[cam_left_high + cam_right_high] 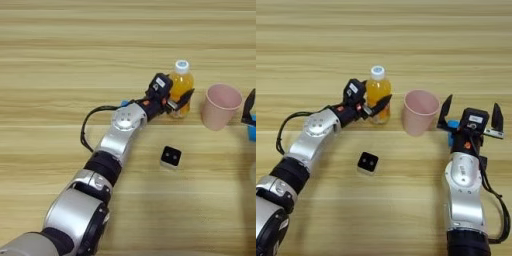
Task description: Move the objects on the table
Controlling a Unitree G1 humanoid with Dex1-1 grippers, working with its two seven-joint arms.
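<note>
A small orange-drink bottle [181,82] with a white cap is held upright above the table [60,60]. My left gripper [182,98] is closed around its lower half. The near black finger [381,104] lies across the bottle's front; the far finger is hidden behind it. Just right of the bottle stands a pink tapered cup [420,111], upright. A small black cube [367,162] with white sides lies in front of the bottle, beside my left forearm. My right gripper [471,114] is right of the cup, fingers spread wide and upward, holding nothing.
The wooden tabletop stretches bare behind the bottle and cup and to the far left. My left arm [120,135] crosses the table diagonally from the bottom left. My right arm [463,185] rises from the bottom right.
</note>
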